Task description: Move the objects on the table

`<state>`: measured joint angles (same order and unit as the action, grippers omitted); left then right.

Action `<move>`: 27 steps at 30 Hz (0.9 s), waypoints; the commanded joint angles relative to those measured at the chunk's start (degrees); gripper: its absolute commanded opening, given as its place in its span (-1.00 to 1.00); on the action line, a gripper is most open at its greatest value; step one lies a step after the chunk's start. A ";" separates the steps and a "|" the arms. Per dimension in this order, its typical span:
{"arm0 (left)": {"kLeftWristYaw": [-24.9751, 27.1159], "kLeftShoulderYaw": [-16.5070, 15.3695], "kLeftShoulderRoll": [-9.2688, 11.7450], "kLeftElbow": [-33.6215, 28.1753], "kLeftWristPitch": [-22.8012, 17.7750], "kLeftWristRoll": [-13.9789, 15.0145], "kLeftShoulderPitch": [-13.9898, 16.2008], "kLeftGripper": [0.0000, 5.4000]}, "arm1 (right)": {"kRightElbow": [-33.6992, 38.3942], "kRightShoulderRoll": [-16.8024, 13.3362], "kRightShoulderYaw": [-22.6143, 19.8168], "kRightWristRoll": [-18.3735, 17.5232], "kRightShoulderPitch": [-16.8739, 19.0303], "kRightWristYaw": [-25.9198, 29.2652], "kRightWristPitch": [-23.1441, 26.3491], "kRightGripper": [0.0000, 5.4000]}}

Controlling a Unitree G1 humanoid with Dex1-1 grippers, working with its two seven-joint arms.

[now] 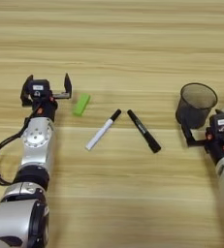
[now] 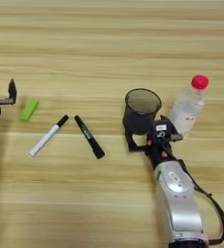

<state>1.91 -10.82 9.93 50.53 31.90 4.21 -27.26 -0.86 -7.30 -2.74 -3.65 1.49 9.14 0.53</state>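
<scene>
A small green block (image 1: 81,104) lies on the table (image 1: 113,43) just right of my left gripper (image 1: 46,86), which stands open with nothing between its fingers. A black marker pen (image 1: 143,131) lies slanted at the middle, untouched. The black mesh cup (image 2: 141,111) stands upright on the right. My right gripper (image 2: 150,135) sits open right in front of the cup's base. One finger (image 2: 129,141) points out to the left of the cup, and whether it touches the cup I cannot tell.
A white marker with a black cap (image 1: 103,130) lies between the green block and the black pen. A clear water bottle with a red cap (image 2: 188,104) stands just right of the cup, close behind my right wrist.
</scene>
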 commanded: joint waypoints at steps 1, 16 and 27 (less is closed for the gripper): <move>-0.15 0.13 0.00 -0.26 0.39 -0.32 0.26 1.00 | -3.13 -0.79 -0.72 -0.39 -2.71 0.58 -0.45 0.99; 0.00 -0.02 0.13 -0.41 0.38 -0.18 0.44 1.00 | -10.77 -0.83 -1.18 -0.74 -8.30 1.75 -2.00 0.99; 0.28 -0.22 0.44 -0.50 0.31 -0.01 0.56 1.00 | -17.72 0.15 -1.91 -1.72 -11.94 1.98 -5.54 0.99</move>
<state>1.96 -10.92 9.93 50.37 31.90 4.22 -27.23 -17.66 -7.38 -4.47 -4.84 -9.16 10.81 -4.35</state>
